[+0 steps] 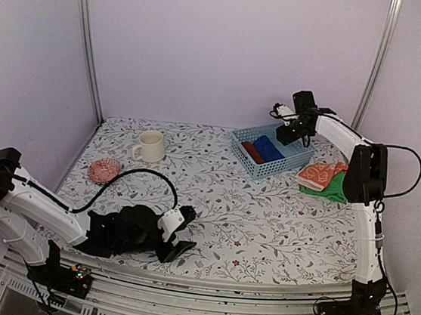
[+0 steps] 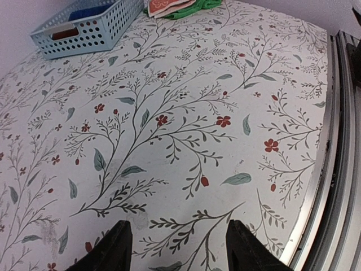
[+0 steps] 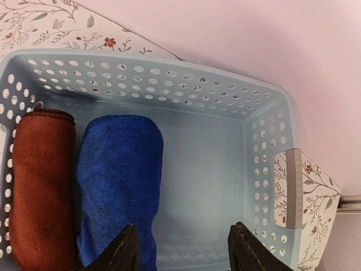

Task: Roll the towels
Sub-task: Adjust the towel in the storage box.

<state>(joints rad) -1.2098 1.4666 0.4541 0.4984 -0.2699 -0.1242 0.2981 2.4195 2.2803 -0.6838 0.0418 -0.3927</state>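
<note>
My right claw (image 3: 185,244), spread and empty, hovers over a pale blue plastic lattice basket (image 3: 265,141) holding a rolled rust-brown towel (image 3: 42,186) and royal-blue towel (image 3: 118,186). Next, I judge, comes the orange patterned towel (image 1: 320,172) on the worktop, right of it.

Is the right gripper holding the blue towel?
No, the right gripper is open and empty above the basket, where the blue towel lies beside the brown towel.
</note>
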